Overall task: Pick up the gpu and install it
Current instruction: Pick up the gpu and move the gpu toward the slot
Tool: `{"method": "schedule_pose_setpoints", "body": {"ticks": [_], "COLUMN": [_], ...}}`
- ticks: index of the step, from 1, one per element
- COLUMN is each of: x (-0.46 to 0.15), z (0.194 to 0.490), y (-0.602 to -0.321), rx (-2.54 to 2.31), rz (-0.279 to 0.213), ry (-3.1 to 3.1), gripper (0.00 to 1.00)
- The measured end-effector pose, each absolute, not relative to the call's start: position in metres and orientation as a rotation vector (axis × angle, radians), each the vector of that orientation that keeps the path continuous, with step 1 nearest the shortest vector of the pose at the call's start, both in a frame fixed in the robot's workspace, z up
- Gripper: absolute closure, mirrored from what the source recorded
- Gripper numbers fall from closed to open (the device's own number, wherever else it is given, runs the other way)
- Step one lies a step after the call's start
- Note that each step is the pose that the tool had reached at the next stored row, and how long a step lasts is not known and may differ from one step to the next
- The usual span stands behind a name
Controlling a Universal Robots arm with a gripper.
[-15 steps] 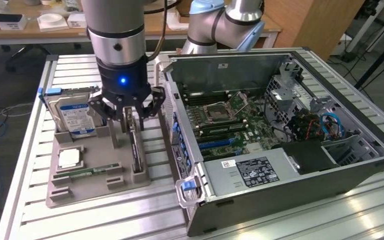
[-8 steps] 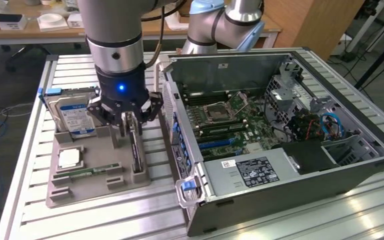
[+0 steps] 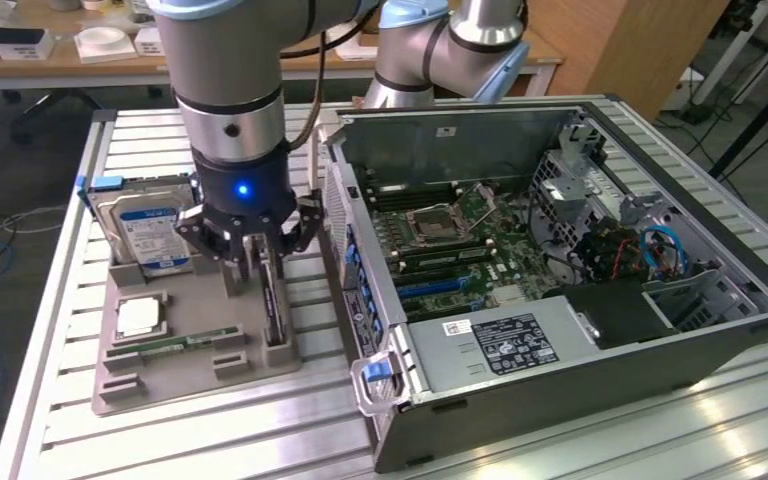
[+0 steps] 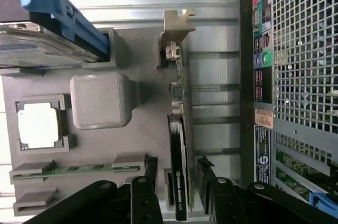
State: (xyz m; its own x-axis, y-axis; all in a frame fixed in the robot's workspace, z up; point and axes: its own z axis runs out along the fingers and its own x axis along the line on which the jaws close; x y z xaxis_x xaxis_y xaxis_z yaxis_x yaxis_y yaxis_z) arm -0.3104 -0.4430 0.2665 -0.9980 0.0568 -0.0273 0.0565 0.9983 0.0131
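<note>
Green-and-black thin gpu card (image 4: 179,102), edgewise at the grey tray (image 4: 100,147) edge: light, stiff, fragile. Hand (image 4: 177,163) spread astride it; we'd pinch the flat faces.

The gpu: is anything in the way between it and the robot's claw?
Nothing visible is. The gripper is open, with one finger on each side of the gpu, which stands on its edge in the gray holder. The gaps between the fingers and the card look bare.
</note>
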Motion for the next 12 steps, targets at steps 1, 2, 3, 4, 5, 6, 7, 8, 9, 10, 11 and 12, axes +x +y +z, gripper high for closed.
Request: {"method": "schedule_pose_setpoints", "body": {"ticks": [1,2,3,4,5,6,7,8,9,10,11,12], "x": [-0.31,-0.31,-0.31,-0.31,-0.309,-0.308,-0.308,-0.307,-0.307,-0.307,-0.307,-0.307], "z": [0.265,0.263,0.261,0.259,0.257,0.256,0.254,0.252,0.25,0.248,0.247,0.245], "y": [-0.443,-0.443,-0.443,-0.443,-0.443,-0.443,-0.443,-0.443,-0.443,-0.443,-0.443,-0.443], "rx": [0.087,0.085,0.082,0.077,0.072,0.067,0.063,0.061,0.061,0.06,0.06,0.06], "rz": [0.019,0.019,0.019,0.019,0.02,0.02,0.02,0.02,0.02,0.02,0.02,0.02], "ry": [3.113,3.113,3.113,3.113,3.113,3.113,3.113,3.113,3.113,3.113,3.113,3.113], "gripper": [0.57,0.57,0.57,0.57,0.57,0.57,0.57,0.57,0.57,0.57,0.57,0.57]}}
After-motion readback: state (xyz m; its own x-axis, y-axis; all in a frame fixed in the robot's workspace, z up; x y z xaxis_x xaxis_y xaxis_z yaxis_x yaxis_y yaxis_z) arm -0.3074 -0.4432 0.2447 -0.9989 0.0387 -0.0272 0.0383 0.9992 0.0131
